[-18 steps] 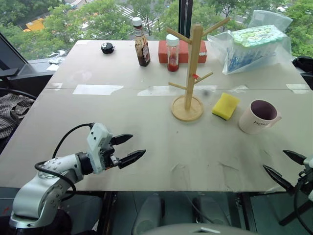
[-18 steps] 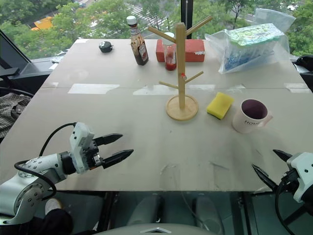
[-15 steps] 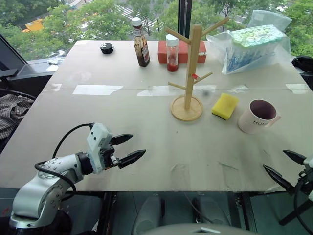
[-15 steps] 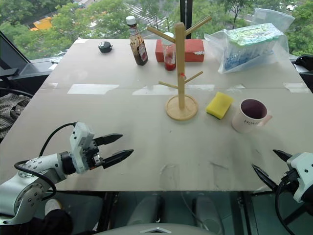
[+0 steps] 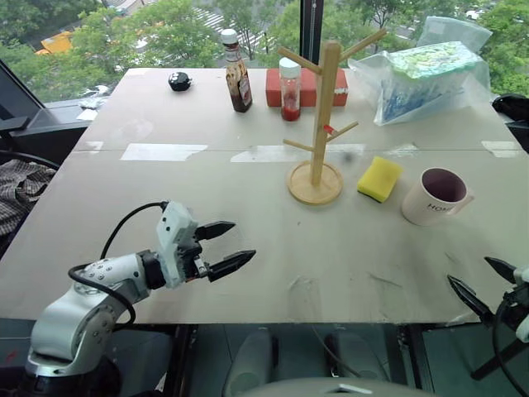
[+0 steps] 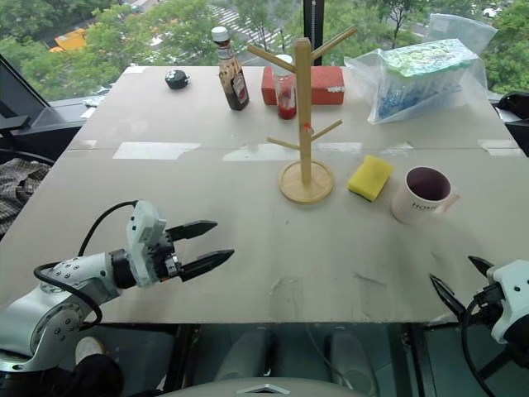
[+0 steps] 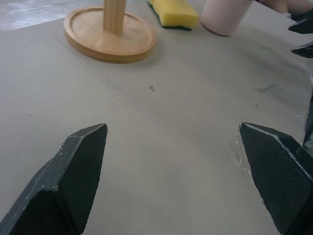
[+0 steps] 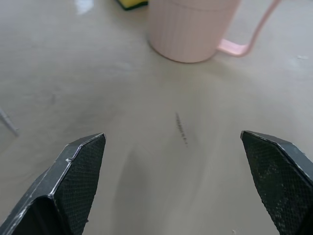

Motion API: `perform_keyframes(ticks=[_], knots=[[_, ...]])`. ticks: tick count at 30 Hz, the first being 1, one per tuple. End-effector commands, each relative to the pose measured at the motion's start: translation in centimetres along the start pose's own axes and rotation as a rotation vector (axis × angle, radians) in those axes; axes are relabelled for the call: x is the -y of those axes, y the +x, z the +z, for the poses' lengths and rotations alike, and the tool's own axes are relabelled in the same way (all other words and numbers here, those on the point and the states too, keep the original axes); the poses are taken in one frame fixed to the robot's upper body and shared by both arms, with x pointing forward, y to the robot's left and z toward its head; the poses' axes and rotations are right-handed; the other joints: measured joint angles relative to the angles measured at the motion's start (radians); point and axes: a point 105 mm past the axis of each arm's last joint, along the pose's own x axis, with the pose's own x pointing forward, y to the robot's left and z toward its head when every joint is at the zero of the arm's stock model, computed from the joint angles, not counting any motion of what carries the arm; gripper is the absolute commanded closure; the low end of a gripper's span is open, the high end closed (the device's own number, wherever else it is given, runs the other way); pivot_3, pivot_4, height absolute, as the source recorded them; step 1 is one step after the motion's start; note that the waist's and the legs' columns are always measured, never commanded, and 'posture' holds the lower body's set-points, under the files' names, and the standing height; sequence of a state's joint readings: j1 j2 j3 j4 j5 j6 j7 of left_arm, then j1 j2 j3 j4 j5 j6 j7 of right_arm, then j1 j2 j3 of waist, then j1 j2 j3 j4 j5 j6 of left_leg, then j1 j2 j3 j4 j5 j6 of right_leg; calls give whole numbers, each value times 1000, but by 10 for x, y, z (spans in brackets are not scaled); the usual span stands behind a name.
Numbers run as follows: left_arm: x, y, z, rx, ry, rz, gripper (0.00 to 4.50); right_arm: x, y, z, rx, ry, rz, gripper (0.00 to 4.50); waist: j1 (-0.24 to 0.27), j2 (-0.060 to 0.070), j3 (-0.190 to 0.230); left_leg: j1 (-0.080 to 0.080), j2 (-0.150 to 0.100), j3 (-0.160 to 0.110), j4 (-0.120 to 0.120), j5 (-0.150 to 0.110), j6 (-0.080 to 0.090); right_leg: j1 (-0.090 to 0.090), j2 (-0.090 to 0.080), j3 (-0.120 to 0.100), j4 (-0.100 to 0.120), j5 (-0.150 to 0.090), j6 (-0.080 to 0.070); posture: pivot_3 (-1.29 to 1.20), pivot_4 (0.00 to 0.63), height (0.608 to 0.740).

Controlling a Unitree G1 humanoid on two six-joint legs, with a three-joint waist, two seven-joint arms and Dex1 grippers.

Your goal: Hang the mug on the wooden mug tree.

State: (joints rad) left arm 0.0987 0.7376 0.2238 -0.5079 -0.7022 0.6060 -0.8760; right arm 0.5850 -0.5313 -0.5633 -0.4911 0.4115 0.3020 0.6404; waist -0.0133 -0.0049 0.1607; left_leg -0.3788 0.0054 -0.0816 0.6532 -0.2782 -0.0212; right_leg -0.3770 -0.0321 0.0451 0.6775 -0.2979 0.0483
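**Both grippers open and empty, mug standing at the right**

Left gripper hovers over the near left part of the table, its two black fingers spread wide with nothing between them and nothing touched. At the near right edge my right gripper is spread just as wide and is empty too, pointing toward the mug.

On the mug I can read black letters, "HOM", the rest curving out of sight. It stands upright on the right side of the table, maroon inside, handle turned to the right. A yellow sponge lies just to its left, and left of that stands the wooden mug tree, with a small red tag on one peg. Behind the tree are two sauce bottles; their labels are too small to read.
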Motion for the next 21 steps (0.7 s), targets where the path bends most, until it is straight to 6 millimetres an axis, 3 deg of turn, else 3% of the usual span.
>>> perform_keyframes(ticks=[1, 4, 10, 21], knots=[[12, 3, 15, 57, 105, -77, 60, 15, -4, 6, 0, -55, -117, 0, 0, 0, 0, 0, 0, 0, 0, 0, 0, 0, 0, 0, 0, 0, 0, 0, 150, 740], [33, 6, 19, 77, 140, -220, 60, 28, -7, -1, -33, 14, -198, 0, 0, 0, 0, 0, 0, 1, 0, 0, 0, 0, 0, 0, 0, 0, 0, 0, 150, 740], [63, 11, 40, 143, 190, -415, 60, 49, 6, 15, 79, 114, -324, 0, -4, 1, 0, 1, 0, 2, 0, 0, 0, 0, 0, 1, 0, 0, 0, 0, 150, 740], [69, 16, 44, 146, 208, -380, 60, 50, 59, 36, 159, 170, -320, 0, -5, 2, 0, 1, 0, 3, 0, 0, 0, 0, 2, 2, 1, 0, 0, 0, 150, 740]])
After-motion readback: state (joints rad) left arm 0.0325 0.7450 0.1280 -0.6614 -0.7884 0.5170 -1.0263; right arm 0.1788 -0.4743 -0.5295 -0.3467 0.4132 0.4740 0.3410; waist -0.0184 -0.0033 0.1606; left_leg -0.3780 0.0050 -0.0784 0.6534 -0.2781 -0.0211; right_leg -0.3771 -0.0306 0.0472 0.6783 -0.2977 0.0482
